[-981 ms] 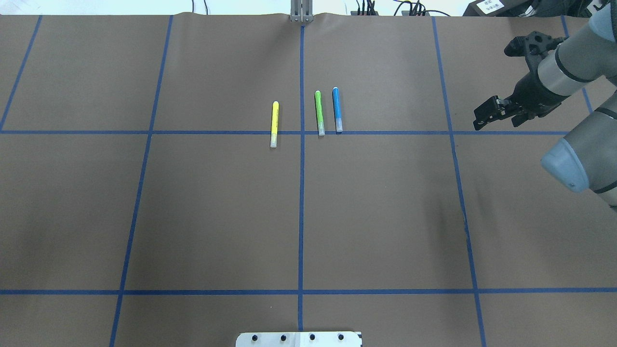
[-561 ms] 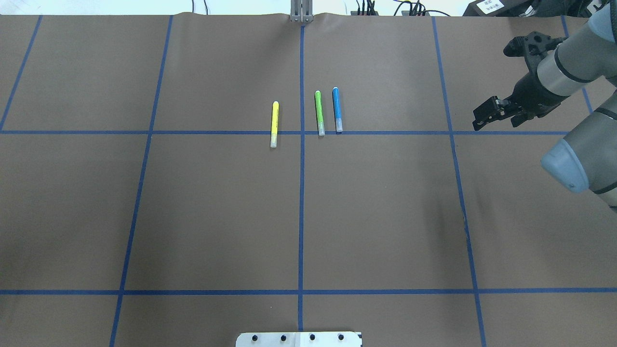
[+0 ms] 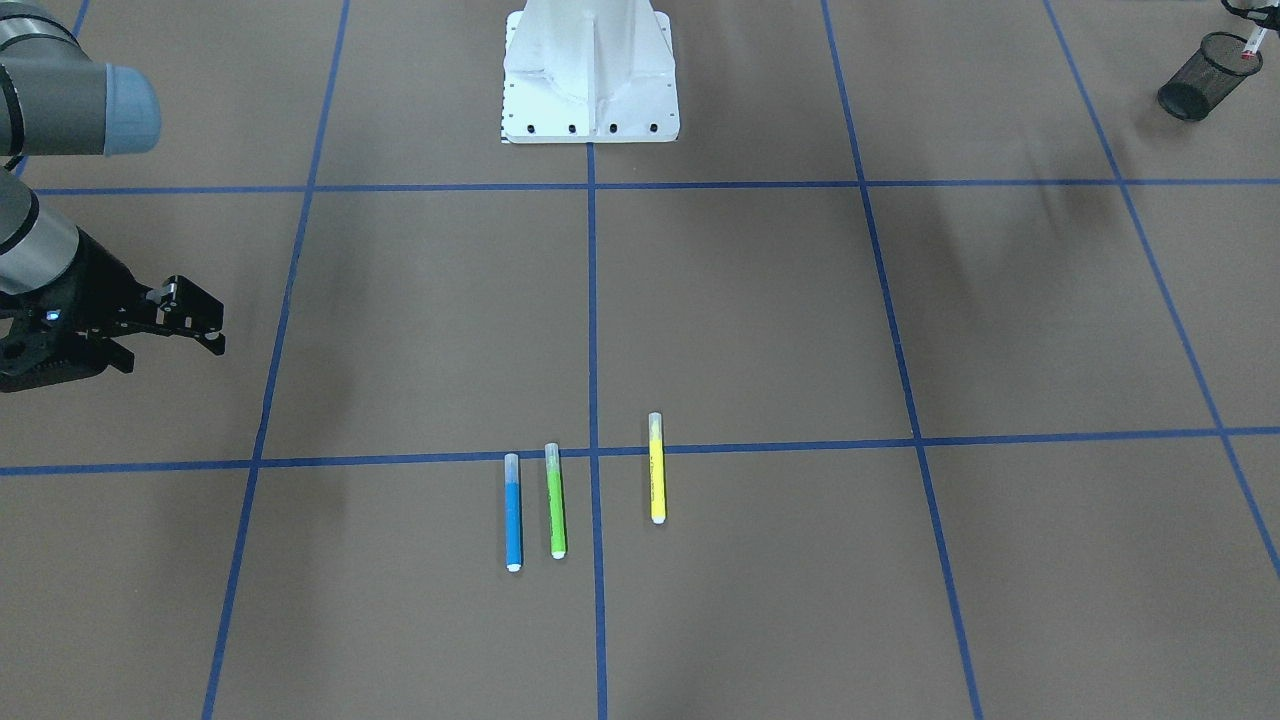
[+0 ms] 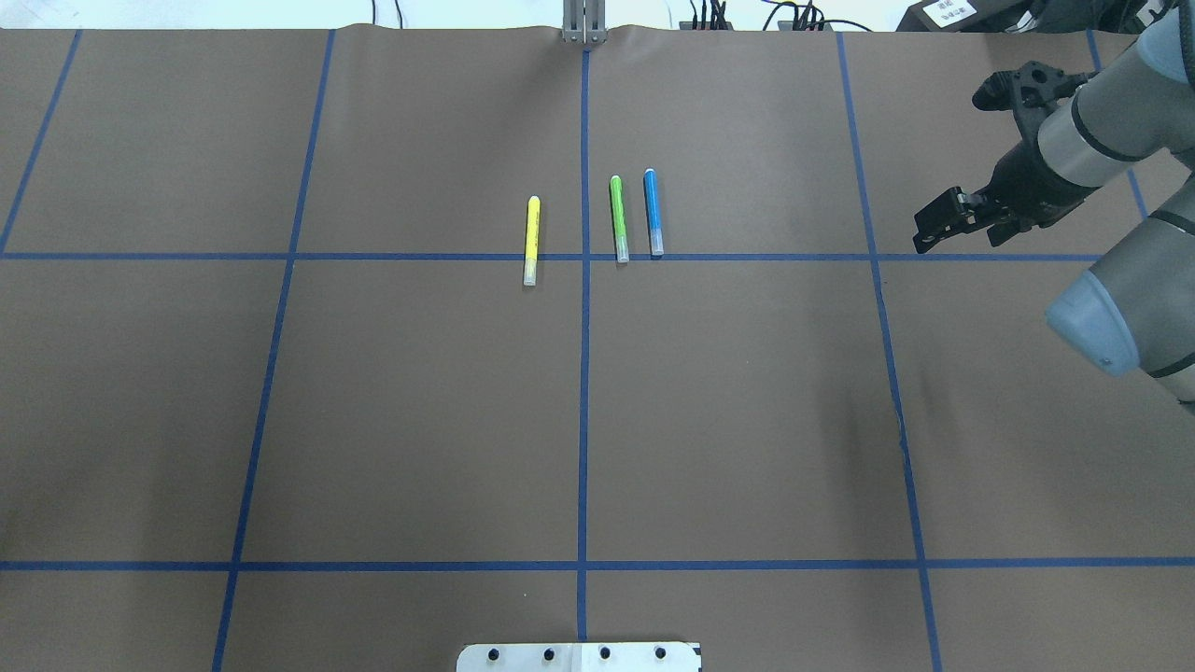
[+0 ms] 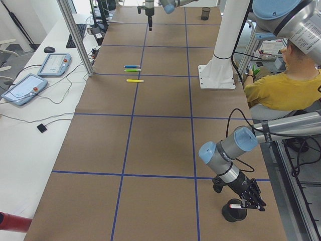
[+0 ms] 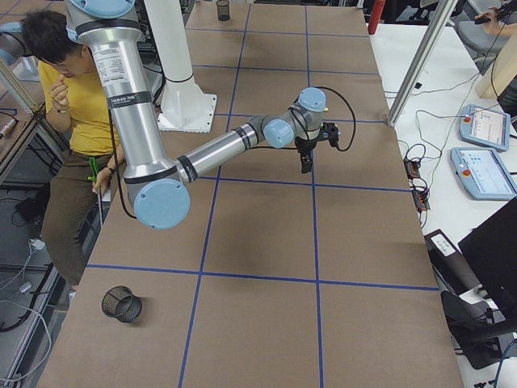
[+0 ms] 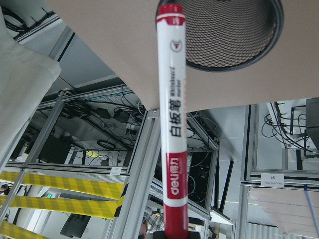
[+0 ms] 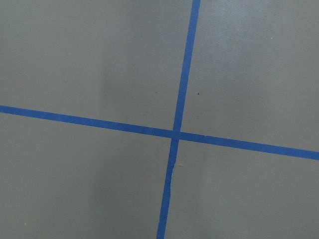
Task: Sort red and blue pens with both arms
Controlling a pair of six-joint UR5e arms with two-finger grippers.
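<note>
A white-barrelled red pen [image 7: 172, 124] hangs cap-down over a black mesh cup [image 7: 224, 35] in the left wrist view, and my left gripper [image 5: 251, 200] is shut on its red end. The cup [image 3: 1198, 68] stands at the table's near corner on my left side. The slim blue pen [image 4: 652, 210] lies flat near the table's middle, also seen from the front [image 3: 513, 520]. My right gripper [image 4: 934, 224] hovers open and holds nothing, well to the right of the blue pen, above a cross of blue tape.
A green highlighter [image 4: 617, 217] lies right beside the blue pen and a yellow highlighter [image 4: 531, 238] further left. The white pedestal [image 3: 590, 70] stands at my table edge. A seated person [image 5: 276, 88] is behind the robot. Tablets [image 5: 22, 88] lie on a side table.
My right gripper has drifted slightly towards the table's middle in the overhead view. The three pens on the table have not moved.
</note>
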